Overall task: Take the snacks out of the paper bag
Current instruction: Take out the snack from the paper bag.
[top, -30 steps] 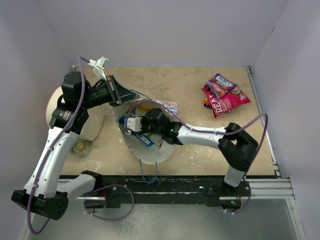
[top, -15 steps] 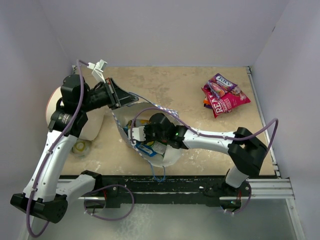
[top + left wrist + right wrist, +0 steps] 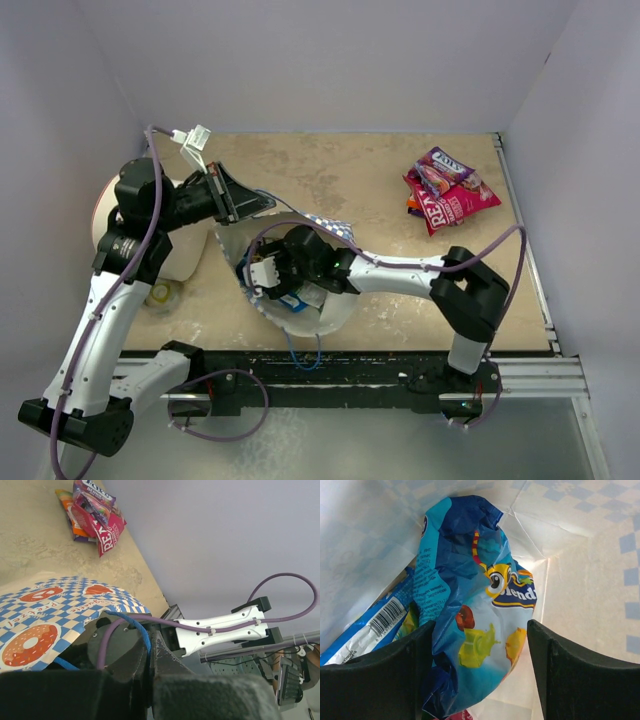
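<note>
Right wrist: right gripper (image 3: pixel 480 645) is sitting deep inside the paper bag (image 3: pixel 590 560), jaws wide apart and straddling a blue packet (image 3: pixel 475 590), gripping nothing yet. A barcoded packet (image 3: pixel 370 625) is lying beside it in the bag. Meanwhile left gripper (image 3: pixel 150 660) is pinching the blue cord handle (image 3: pixel 142 632) at the bag's rim, likely holding the mouth open for access. Other snacks (image 3: pixel 447 190) are lying out on the table, well apart from the bag.

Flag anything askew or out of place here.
The paper bag is upright, its mouth pulled open by the left claw pinching its blue cord handle, while the open right claw reaches inside. Nothing looks spilled.
</note>
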Available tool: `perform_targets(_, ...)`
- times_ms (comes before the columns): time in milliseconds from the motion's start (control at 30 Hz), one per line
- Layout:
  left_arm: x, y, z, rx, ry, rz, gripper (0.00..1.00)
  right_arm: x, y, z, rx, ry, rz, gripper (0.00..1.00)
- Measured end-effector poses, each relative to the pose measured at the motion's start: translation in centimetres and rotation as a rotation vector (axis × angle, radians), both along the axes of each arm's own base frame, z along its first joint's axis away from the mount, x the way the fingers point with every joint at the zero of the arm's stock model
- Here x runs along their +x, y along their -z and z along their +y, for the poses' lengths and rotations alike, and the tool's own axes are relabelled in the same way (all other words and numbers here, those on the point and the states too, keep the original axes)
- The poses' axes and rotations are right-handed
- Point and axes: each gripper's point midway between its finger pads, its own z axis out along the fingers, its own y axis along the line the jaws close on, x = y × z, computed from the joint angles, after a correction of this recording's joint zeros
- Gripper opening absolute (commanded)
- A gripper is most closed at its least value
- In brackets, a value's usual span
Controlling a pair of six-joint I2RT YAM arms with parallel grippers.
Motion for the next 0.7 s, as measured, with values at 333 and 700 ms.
perform_targets(333, 0.0, -0.6, -0.1, -0.007, 0.008, -0.034, 0.0, 2.2, 1.8, 3.3, -0.008, 0.035, 0.0, 0.43)
perform_targets(700, 1.5, 2.8, 1.6, 0.103, -0.133, 0.063, 0.0, 6.2, 1.1, 3.2, 0.007, 0.161, -0.046, 0.0)
